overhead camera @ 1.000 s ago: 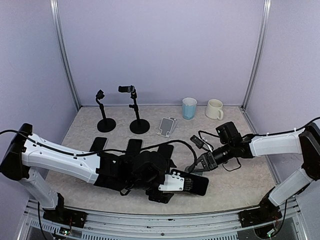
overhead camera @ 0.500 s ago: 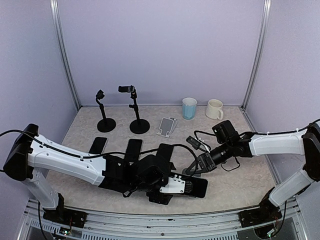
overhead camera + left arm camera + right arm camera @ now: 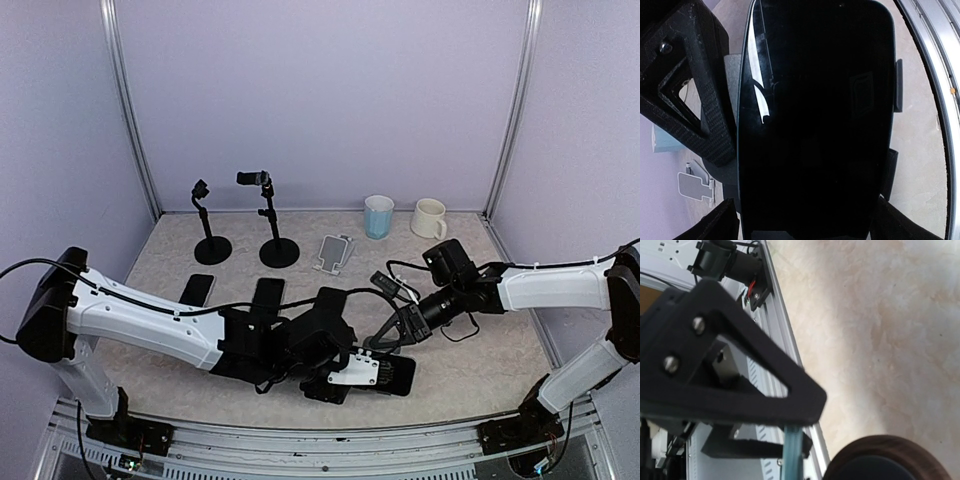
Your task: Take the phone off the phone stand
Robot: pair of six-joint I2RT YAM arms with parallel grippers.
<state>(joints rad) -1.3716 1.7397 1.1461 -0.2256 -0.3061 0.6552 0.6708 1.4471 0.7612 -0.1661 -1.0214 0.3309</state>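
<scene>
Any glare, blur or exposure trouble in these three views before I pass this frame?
Top external: evenly lit and sharp, with only soft shadows under the arms. Left wrist: the phone fills the frame, its dark screen carrying faint reflections and a bright glare streak near its left edge. Right wrist: the near finger is soft, and the pale table looks washed out.

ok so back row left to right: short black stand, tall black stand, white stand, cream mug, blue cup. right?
No, last two are swapped: the blue cup sits left of the cream mug. The short black stand, tall black stand and white stand are in order. Top external view shows it.
</scene>
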